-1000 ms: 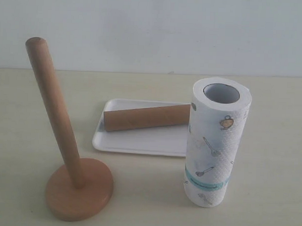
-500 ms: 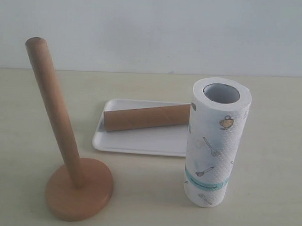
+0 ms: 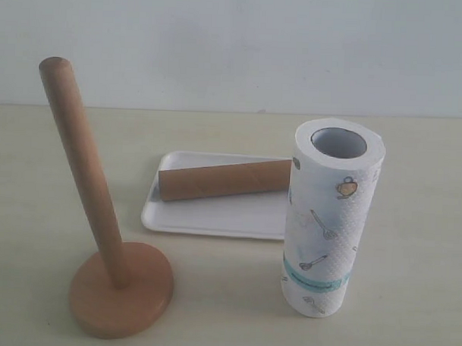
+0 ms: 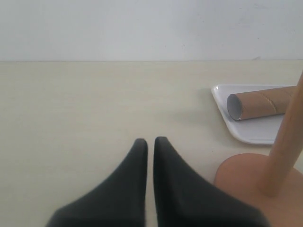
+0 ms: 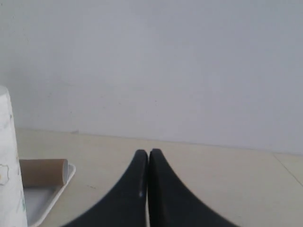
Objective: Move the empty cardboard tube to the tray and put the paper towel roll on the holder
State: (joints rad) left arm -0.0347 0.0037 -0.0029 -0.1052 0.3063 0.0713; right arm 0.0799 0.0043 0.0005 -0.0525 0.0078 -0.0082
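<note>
Utensil-printed white paper towel roll [image 3: 332, 222] stands upright; left hand [image 4: 150, 141] and right hand [image 5: 148, 152] clenched, empty.

Tabletop [image 3: 412, 308]: pale cream, matte, smooth, and ran back to a straight line where it met the wall.
Wall [image 3: 235, 44]: plain off-white with a few faint specks, and filled the upper part of all three views.
Light: soft and even; shadows on the tabletop were weak.

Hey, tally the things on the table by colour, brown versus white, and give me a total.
Brown: 2, the holder and the cardboard tube
White: 2, the tray and the paper towel roll
Total: 4
</note>
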